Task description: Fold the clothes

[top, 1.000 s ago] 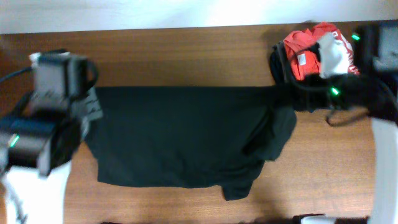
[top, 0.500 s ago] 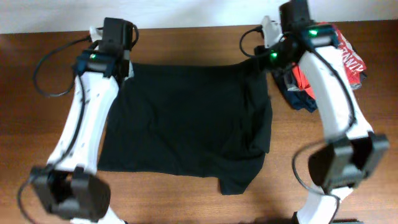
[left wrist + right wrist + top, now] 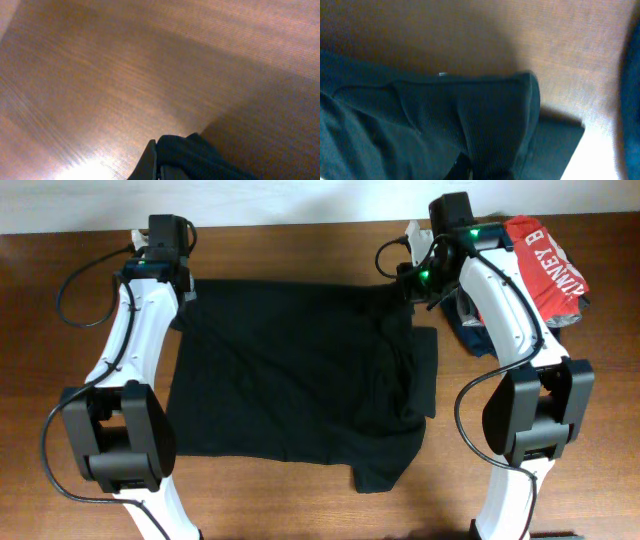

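The black T-shirt (image 3: 295, 375) lies spread over the middle of the wooden table, its far edge stretched between my two grippers. My left gripper (image 3: 187, 288) is shut on the shirt's far left corner; in the left wrist view a black fold (image 3: 197, 157) sits between the fingers. My right gripper (image 3: 408, 288) is shut on the far right corner; in the right wrist view the black fabric (image 3: 490, 120) bunches over the fingers. The right side of the shirt is folded over and a sleeve hangs toward the near edge.
A red-orange shirt with white lettering (image 3: 545, 265) lies on folded dark garments (image 3: 480, 340) at the far right, just beside my right arm. The wooden table (image 3: 300, 250) ends at a white wall at the far edge.
Both grippers have lowered the shirt's far edge toward the table. The shirt has been pulled flatter and further back.
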You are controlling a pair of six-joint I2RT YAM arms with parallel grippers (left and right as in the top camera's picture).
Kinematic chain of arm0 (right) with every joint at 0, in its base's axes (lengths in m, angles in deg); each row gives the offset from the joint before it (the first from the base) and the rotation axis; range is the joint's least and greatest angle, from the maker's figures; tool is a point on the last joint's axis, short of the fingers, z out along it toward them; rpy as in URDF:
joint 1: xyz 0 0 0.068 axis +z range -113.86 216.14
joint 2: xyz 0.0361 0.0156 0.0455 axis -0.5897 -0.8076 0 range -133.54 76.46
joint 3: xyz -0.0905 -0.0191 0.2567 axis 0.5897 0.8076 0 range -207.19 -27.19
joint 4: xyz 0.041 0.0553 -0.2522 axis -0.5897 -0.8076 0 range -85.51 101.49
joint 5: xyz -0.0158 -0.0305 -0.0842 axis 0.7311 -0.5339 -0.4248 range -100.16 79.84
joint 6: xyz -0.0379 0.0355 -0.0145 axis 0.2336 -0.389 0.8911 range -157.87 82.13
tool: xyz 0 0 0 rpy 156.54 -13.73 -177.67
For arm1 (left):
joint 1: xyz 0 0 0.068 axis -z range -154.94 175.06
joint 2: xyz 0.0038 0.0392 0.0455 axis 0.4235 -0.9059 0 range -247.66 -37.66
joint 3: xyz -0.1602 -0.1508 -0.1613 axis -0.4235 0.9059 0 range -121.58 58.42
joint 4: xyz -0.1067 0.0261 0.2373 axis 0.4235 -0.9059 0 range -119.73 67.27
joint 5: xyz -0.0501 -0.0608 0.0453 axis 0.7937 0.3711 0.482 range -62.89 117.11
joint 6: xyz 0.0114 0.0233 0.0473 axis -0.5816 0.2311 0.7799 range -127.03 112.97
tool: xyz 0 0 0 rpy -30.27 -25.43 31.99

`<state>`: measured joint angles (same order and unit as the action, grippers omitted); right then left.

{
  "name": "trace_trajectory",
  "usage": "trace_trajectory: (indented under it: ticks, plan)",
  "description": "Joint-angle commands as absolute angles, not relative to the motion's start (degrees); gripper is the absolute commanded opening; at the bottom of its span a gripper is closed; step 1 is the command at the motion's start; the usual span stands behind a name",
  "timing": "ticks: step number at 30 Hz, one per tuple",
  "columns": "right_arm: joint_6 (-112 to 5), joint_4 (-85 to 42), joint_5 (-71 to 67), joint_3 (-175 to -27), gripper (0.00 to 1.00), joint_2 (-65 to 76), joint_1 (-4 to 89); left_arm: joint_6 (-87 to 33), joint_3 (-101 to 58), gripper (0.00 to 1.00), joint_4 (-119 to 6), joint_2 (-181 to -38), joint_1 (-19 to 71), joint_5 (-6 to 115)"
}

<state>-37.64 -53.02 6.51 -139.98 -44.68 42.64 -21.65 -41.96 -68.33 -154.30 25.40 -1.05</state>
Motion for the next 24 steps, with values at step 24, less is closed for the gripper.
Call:
trace_trajectory:
  ticks: [24]
  plan:
    - [-37.3, -67.2, 5.7, -136.1, 0.26, -43.9, 41.7, -20.2, -41.9, 0.01, -83.3, -161.1, 24.5, 3.6]
